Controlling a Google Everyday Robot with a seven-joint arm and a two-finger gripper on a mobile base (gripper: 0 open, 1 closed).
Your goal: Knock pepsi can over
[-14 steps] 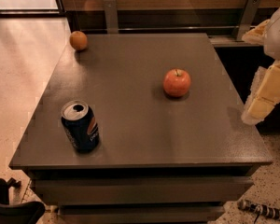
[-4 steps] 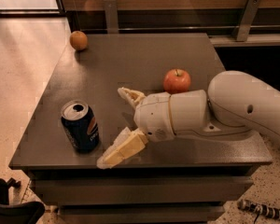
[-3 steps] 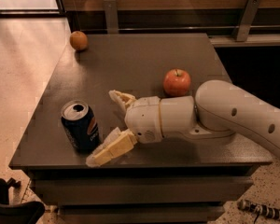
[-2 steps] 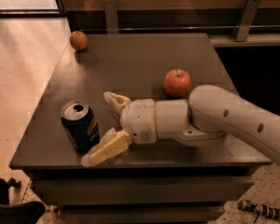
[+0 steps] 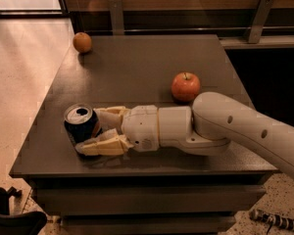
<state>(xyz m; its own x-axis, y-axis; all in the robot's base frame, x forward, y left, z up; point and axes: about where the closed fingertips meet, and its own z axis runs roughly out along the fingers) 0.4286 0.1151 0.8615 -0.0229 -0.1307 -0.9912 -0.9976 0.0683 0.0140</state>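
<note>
The pepsi can [image 5: 79, 123], dark blue with a silver top, stands upright near the front left of the dark table [image 5: 137, 67]. My gripper [image 5: 89, 131] reaches in from the right, low over the table, and is open. Its far finger [image 5: 110, 114] lies right of the can's top. Its near finger [image 5: 102, 146] crosses in front of the can's base and hides the can's lower part. The can sits between the two fingers, against or very close to them.
A red apple [image 5: 185, 86] sits just behind my forearm. An orange [image 5: 82, 42] sits at the table's far left corner. The table's left and front edges are close to the can. Metal rail posts [image 5: 115, 14] stand behind the table.
My gripper has moved left along the table, from the table's right edge until its fingers straddle the can. The can has stayed upright in about the same spot.
</note>
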